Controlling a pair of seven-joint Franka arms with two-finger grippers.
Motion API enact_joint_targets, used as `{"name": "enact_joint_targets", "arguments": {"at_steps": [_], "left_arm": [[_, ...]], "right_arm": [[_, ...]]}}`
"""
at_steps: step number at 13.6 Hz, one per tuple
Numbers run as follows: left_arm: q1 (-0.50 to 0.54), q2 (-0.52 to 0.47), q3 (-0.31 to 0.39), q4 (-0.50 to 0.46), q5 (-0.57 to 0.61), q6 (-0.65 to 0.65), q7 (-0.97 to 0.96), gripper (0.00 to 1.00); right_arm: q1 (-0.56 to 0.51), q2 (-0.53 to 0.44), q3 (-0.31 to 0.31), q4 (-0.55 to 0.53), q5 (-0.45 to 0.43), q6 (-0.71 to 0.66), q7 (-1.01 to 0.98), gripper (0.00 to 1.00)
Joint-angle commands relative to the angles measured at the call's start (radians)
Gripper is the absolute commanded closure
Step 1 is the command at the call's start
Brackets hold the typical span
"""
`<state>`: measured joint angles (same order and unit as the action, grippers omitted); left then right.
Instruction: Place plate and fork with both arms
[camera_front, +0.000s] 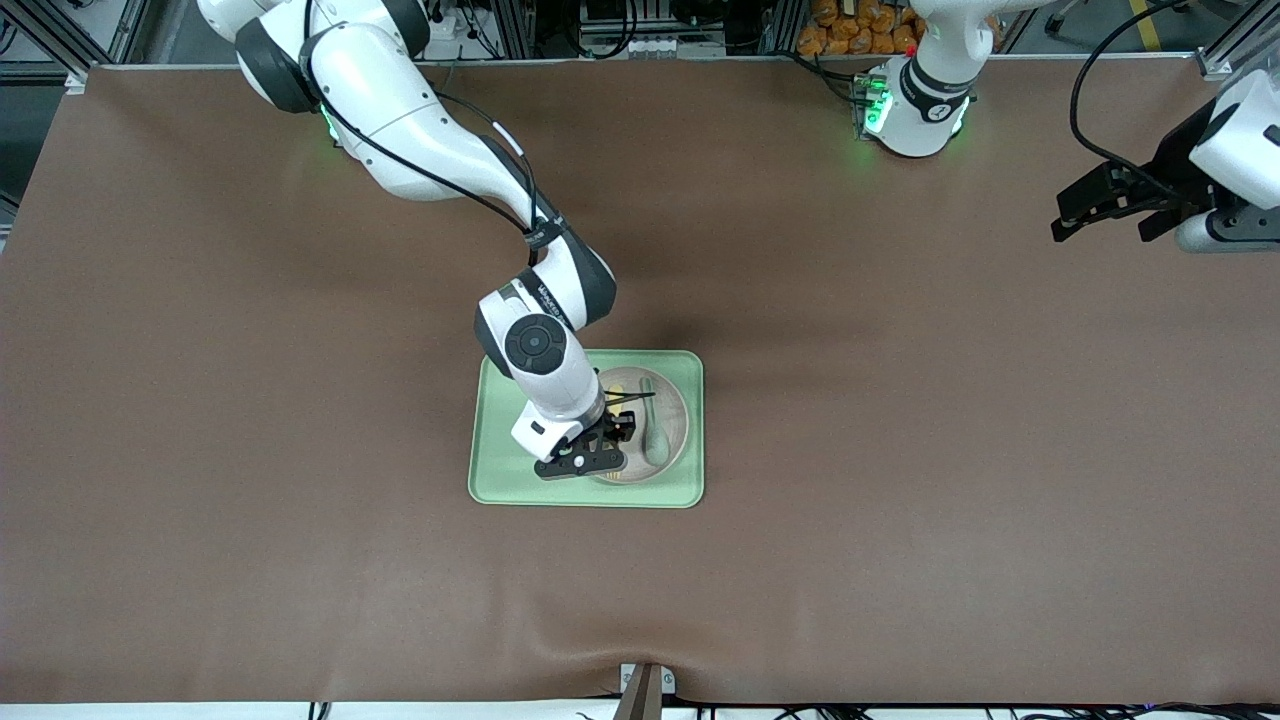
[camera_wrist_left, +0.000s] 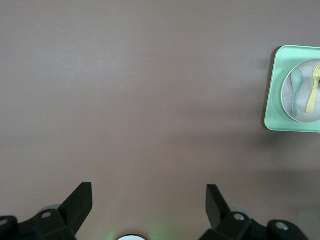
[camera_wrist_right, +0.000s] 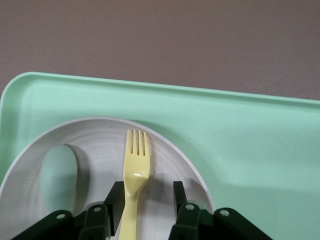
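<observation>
1. The table (camera_front: 900, 420) carried a plain brown mat from edge to edge.
2. A light-green tray (camera_front: 500, 480) lay flat on that mat near the middle.
3. Both arm bases stood along the edge at 12 o'clock from the tray.
4. The mat lay flat and smooth at 6 o'clock from the tray.

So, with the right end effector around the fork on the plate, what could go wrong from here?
1. The right end effector is open astride the fork handle, which lies flat on the plate; the fingers may scrape the plate or pinch weakly, and the fork could slip.
2. The spoon lies beside the fork, so it may get knocked.
3. The plate sits loose on the tray and could shift.
</observation>
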<state>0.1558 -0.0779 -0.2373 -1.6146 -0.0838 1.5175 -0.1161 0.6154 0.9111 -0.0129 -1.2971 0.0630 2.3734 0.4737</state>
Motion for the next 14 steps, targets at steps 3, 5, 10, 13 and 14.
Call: {"name": "enact_joint_targets", "arguments": {"at_steps": [3,5,10,13,14], "left_arm": [[0.016,-0.039,-0.007,-0.022,0.019,-0.002,0.015,0.00],[0.014,-0.037,-0.007,-0.018,0.025,0.003,0.015,0.00],[0.013,-0.028,-0.011,-0.013,0.038,0.010,0.015,0.00],[0.011,-0.026,-0.017,-0.010,0.039,0.012,0.015,0.00],[0.010,-0.025,-0.019,-0.001,0.041,0.010,0.013,0.00]], "right_arm": [[0.030,0.037,-0.010,0.035,-0.003,-0.006,0.077,0.54],[0.036,0.037,-0.010,0.035,-0.005,-0.006,0.079,0.54],[0.038,0.034,-0.009,0.041,-0.002,-0.013,0.079,0.54],[0.049,0.035,-0.009,0.036,-0.005,-0.011,0.095,0.53],[0.052,0.037,-0.009,0.035,-0.006,-0.008,0.098,0.52]]}}
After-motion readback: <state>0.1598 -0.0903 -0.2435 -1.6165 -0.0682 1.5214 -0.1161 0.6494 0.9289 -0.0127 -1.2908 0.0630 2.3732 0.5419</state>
